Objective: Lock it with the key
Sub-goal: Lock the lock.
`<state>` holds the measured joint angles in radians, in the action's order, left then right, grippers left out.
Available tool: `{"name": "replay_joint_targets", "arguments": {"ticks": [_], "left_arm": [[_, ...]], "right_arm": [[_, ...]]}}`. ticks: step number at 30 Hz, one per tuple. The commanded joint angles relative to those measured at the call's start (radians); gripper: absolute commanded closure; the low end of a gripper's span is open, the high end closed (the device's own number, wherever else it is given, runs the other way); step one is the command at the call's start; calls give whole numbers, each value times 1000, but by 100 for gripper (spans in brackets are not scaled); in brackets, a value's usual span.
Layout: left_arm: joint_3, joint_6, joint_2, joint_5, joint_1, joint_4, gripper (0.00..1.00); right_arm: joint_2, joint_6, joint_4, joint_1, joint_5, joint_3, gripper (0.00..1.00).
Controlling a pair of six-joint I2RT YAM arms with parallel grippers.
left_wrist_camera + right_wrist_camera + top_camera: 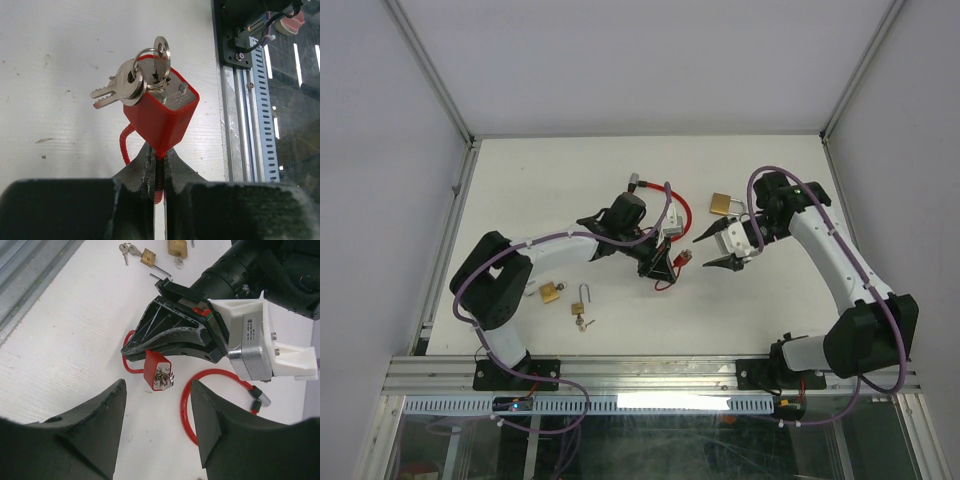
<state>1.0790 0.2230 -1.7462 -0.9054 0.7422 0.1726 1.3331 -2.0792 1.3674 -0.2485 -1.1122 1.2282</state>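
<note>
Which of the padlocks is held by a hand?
The red padlock, with keys in it, clamped in the left hand. The brass padlocks lie loose on the table.

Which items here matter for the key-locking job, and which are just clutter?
In use: red plastic-bodied cable lock, clamped in the left gripper; silver keys on a ring, one in its keyhole; open right gripper.
Lying about: larger brass padlock; small brass padlock; another small brass padlock, shackle open.

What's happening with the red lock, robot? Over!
Left gripper, jaws shut on red cable of red plastic padlock. Silver keys sit in it. Right gripper, jaws open, facing keys, not touching. Nothing in between.
</note>
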Motion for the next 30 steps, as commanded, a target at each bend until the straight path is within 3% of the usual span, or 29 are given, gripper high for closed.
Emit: {"name": "replay_joint_targets", "arguments": {"ticks": [1,9,19,30], "left_arm": [[12,33,47,-2,21,-3,100],[17,46,50,-13,31,15,100],[20,52,49,-28,35,24,100],[19,56,59,-63,36,25,100]], "right_arm": [[63,-101,36,-12,-66,18,45],[175,-204,110,-46,-2,73,60],[194,-158,61,-80,42,85,69],[177,-149,-11,-93,87,67,72]]}}
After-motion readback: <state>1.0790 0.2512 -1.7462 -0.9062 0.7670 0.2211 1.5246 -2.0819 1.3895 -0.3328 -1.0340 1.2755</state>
